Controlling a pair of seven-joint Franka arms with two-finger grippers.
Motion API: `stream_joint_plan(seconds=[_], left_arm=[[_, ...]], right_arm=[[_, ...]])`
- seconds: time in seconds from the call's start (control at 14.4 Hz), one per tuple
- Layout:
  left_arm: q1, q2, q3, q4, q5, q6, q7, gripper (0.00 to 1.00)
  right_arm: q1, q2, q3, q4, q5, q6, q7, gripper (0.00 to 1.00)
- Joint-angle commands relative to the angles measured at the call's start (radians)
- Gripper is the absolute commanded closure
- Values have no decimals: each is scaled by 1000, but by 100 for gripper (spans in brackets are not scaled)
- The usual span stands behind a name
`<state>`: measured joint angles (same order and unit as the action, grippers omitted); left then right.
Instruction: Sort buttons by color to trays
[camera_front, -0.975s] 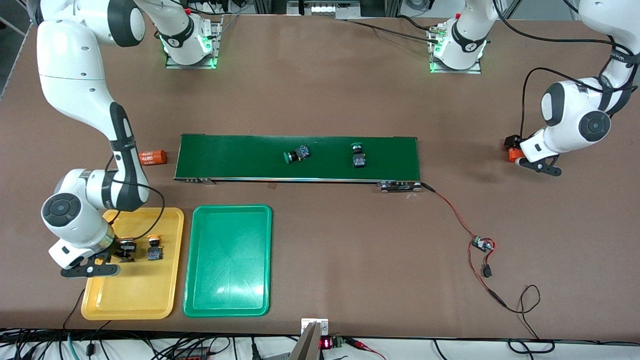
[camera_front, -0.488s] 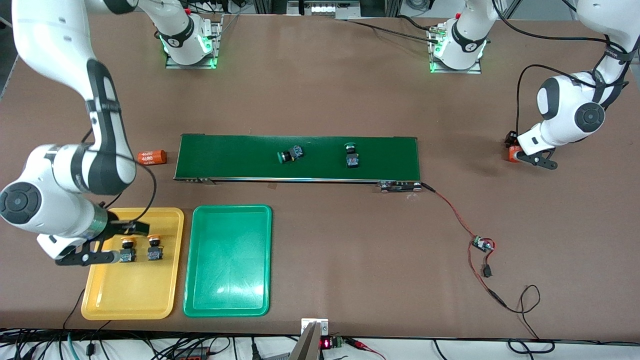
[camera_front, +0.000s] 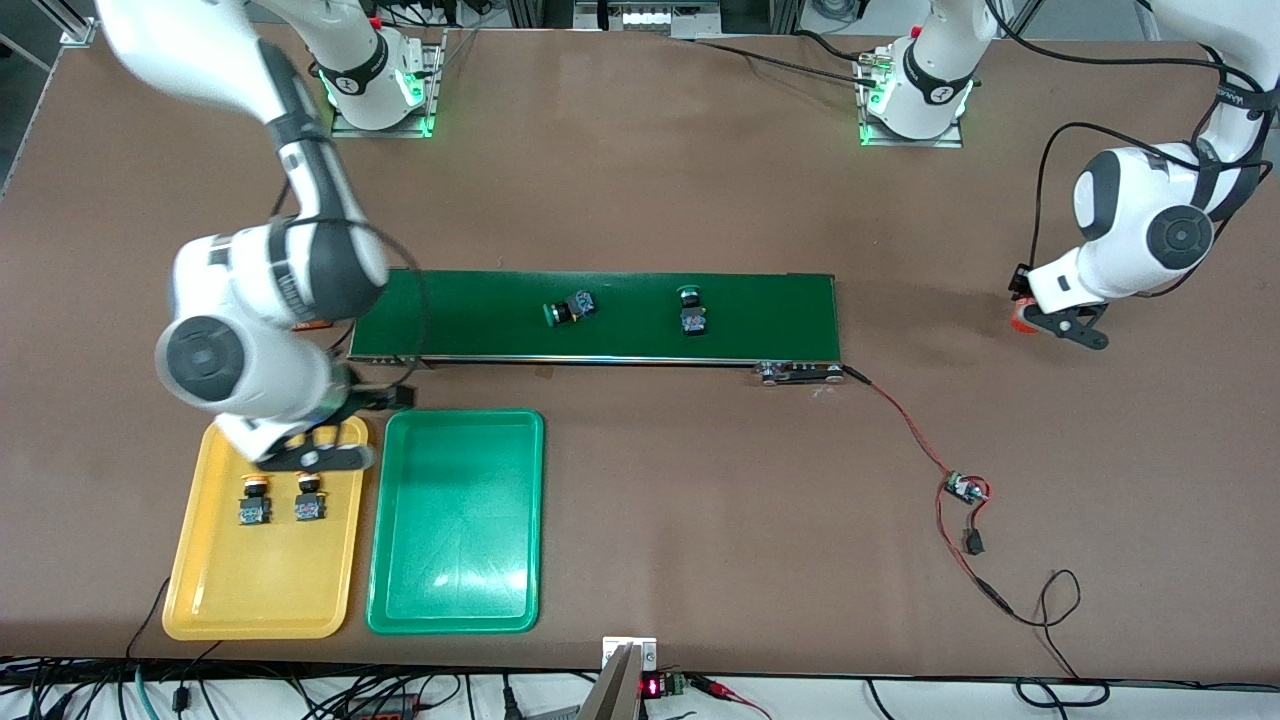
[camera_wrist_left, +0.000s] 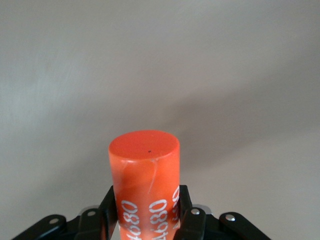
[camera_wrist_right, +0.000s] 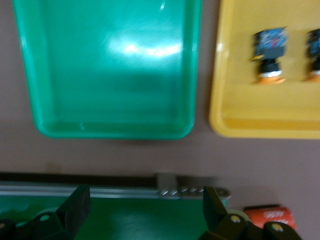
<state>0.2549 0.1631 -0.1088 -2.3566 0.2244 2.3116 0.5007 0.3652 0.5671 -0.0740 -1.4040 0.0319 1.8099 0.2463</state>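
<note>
Two yellow-capped buttons (camera_front: 255, 500) (camera_front: 308, 498) lie side by side in the yellow tray (camera_front: 265, 590); one of them shows as button (camera_wrist_right: 270, 52) on the yellow tray (camera_wrist_right: 260, 110) in the right wrist view. Beside it is the green tray (camera_front: 455, 520) (camera_wrist_right: 107, 75), with nothing in it. Two green-capped buttons (camera_front: 568, 308) (camera_front: 690, 310) lie on the dark-green conveyor belt (camera_front: 780, 310). My right gripper (camera_front: 385, 397) (camera_wrist_right: 142, 210) is open with nothing between its fingers, over the belt's end near the trays. My left gripper (camera_front: 1030, 320) (camera_wrist_left: 145, 215) is shut on an orange cylinder (camera_front: 1018, 318) (camera_wrist_left: 144, 160) at the left arm's end of the table.
Another orange cylinder (camera_wrist_right: 265, 215) lies on the table beside the belt's end, mostly hidden by the right arm in the front view. A small circuit board (camera_front: 965, 488) with red wire trails from the belt's other end. The two arm bases stand along the table's edge farthest from the front camera.
My right gripper opened, left the second yellow button in the yellow tray, and swung toward the belt's end. My left gripper shut on the orange cylinder. Both green buttons rode the belt toward the trays.
</note>
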Motion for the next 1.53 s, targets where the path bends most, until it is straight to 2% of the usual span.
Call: stream_joint_plan(seconds=[0.0,0.14,0.42,0.63,0.84,1.18,1.46], left_arm=[[-3,-54,-113,49,6,-86,82,76],[-3,-66,-178,56,-5,-86,183,76],[-5,-66,-412,77,-65,-83,283,76],[-6,-57,-560,80,-120,-69,279,77],[-9,-48,-632,80,-149,-22,285,77],[-51,36,-634,79,-111,165,288,76],[-79,96,-631,82,-69,239,285,76]], right_arm=[[69,-87,6,-114,11,-14,117,0],[119,-93,6,-131,11,-14,247,0],[205,-90,6,-161,11,-11,480,0],[234,-52,6,-159,26,0,764,0],[244,-26,5,-159,28,-14,986,0],[303,17,5,-177,22,2,1166,0],[327,28,3,-182,20,26,1173,0]])
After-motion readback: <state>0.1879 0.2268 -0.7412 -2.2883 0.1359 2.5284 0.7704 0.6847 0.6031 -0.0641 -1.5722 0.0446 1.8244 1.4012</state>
